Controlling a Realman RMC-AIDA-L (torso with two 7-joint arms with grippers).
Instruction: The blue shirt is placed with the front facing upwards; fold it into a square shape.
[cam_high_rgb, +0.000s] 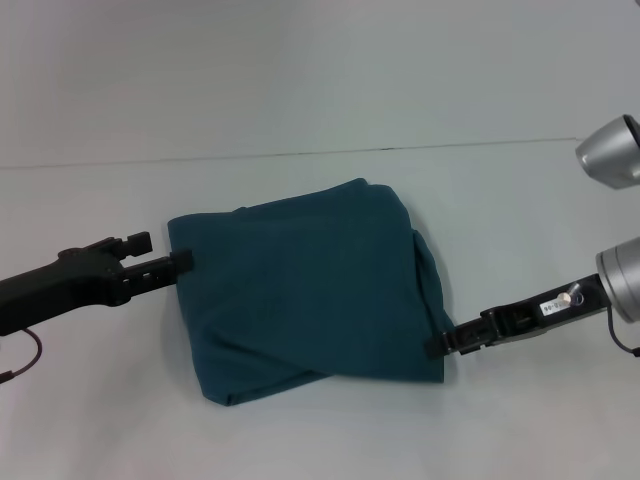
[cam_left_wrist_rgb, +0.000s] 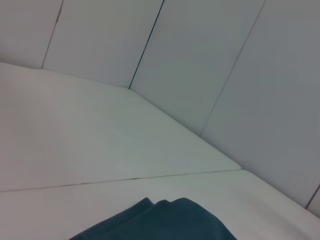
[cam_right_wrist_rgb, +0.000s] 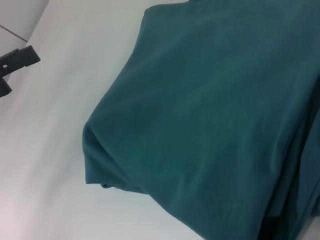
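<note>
The blue shirt (cam_high_rgb: 305, 290) lay folded into a rough square in the middle of the white table (cam_high_rgb: 320, 110) (no lettering showed on top). The left tool (cam_high_rgb: 183, 262) touched its left edge, the right tool (cam_high_rgb: 436, 347) its near right corner; the left one was open, but I could not tell whether the right one was open or closed.

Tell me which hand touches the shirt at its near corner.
The right hand: it meets the blue shirt at the near right corner. The left hand is at the far left edge.
</note>
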